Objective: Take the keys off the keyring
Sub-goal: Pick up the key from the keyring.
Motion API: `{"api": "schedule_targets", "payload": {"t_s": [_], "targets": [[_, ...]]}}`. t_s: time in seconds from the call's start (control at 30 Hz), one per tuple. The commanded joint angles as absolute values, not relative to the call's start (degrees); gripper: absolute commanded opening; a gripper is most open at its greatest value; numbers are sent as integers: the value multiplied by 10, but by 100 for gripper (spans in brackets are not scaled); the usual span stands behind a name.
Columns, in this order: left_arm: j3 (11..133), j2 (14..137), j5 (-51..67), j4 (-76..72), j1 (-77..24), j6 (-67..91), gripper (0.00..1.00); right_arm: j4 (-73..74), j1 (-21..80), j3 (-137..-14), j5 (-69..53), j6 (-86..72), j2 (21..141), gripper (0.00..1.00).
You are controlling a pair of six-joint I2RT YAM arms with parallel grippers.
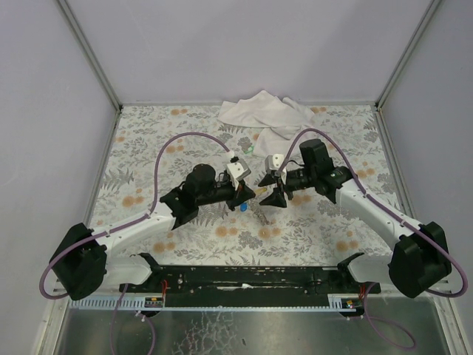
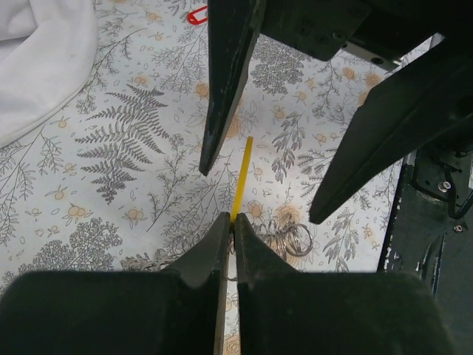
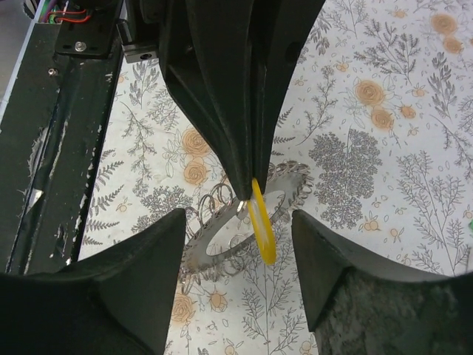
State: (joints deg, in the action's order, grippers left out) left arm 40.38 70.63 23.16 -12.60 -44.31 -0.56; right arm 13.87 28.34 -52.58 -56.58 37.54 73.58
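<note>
My left gripper (image 2: 233, 220) is shut on the top end of a yellow key (image 2: 244, 174), which sticks out past its tips. In the right wrist view that yellow key (image 3: 262, 229) hangs from the left fingers (image 3: 244, 133). A small wire loop joins it to the keyring (image 3: 214, 255), a flat silvery ring edged with several wire loops that hangs tilted well above the table. My right gripper (image 3: 238, 217) is open, its fingers standing either side of the key and not touching it. From above, both grippers meet at the table's middle (image 1: 257, 195). A blue key (image 1: 243, 208) lies below them.
A white cloth (image 1: 262, 111) is bunched at the back of the flowered table (image 1: 148, 148). A red key (image 2: 196, 15) lies loose beyond the grippers. A small green key (image 1: 250, 148) lies near the cloth. The black base rail (image 3: 52, 148) runs close on the near side.
</note>
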Motion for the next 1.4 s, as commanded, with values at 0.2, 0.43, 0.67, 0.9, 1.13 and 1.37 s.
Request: {"api": "schedule_targets", "payload": {"t_s": [0.2, 0.43, 0.67, 0.9, 1.13, 1.37], "targets": [[422, 710, 244, -185, -452, 0, 0, 167, 294, -536, -558, 414, 738, 42], [421, 711, 249, -191, -456, 2, 0, 172, 299, -538, -559, 419, 730, 14], [409, 694, 243, -206, -458, 22, 6, 214, 300, -558, -562, 430, 725, 0], [355, 606, 211, -248, -458, 71, 38, 265, 299, -584, -576, 448, 706, 0], [262, 522, 197, -295, -458, 125, 43, 297, 299, -603, -600, 457, 696, 0], [178, 496, 193, -415, -460, 195, 44, 311, 299, -611, -617, 456, 693, 0]]}}
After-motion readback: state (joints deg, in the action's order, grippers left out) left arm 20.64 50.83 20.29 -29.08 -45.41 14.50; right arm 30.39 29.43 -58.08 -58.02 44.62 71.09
